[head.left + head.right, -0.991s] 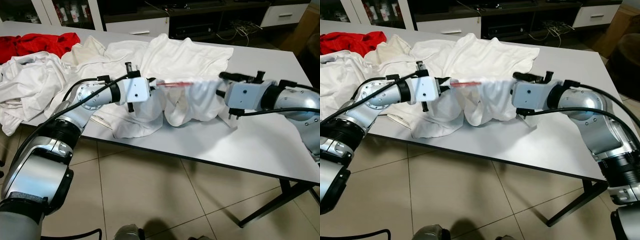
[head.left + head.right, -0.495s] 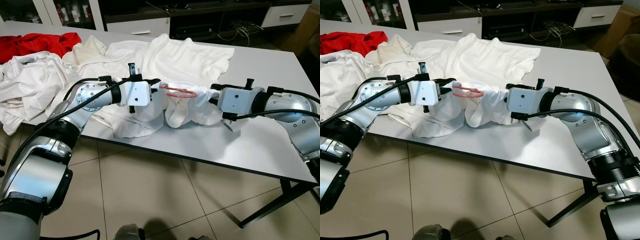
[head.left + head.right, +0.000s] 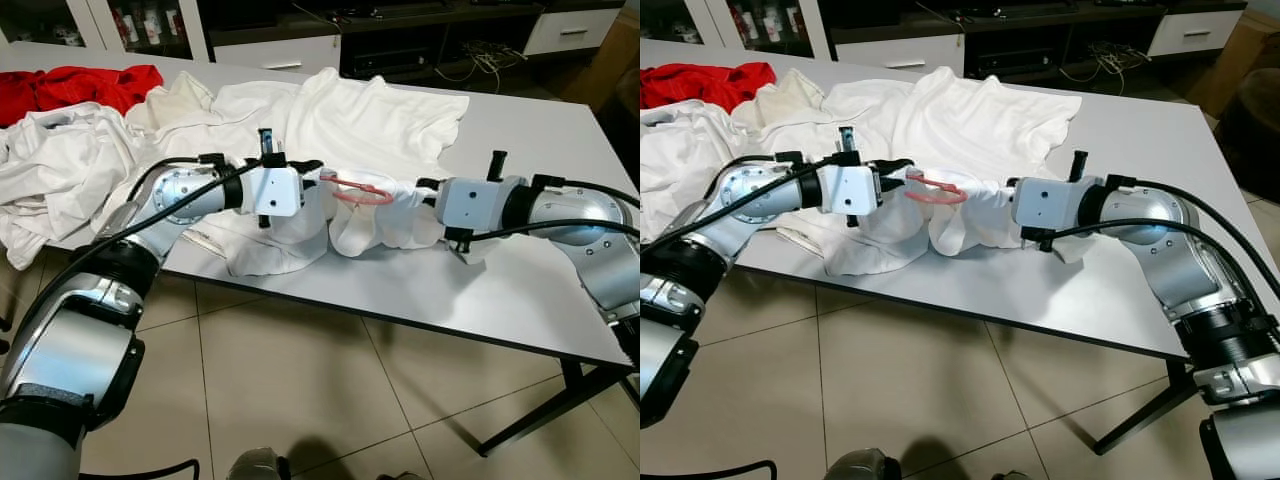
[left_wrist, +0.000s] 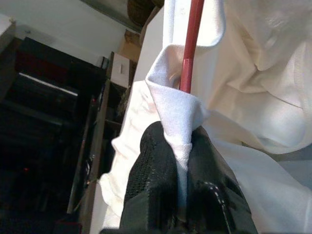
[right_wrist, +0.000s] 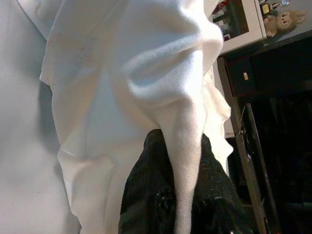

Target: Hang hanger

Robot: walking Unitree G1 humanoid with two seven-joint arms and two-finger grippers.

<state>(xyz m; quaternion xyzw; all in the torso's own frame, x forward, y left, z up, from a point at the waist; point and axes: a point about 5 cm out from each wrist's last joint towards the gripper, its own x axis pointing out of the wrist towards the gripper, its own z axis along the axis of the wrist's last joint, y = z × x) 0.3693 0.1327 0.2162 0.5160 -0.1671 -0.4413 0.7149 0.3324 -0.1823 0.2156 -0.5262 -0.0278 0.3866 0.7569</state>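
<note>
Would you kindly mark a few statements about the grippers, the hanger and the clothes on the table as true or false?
1. The left gripper pinches a fold of the white garment. True.
2. The red hanger lies on the floor. False: it sits inside the white garment, held up between the two grippers.
3. The right gripper is open and apart from any cloth. False: its fingers are shut on white fabric.
4. A red cloth lies at the table's far left. True.
5. The table is black. False: its top is white.
</note>
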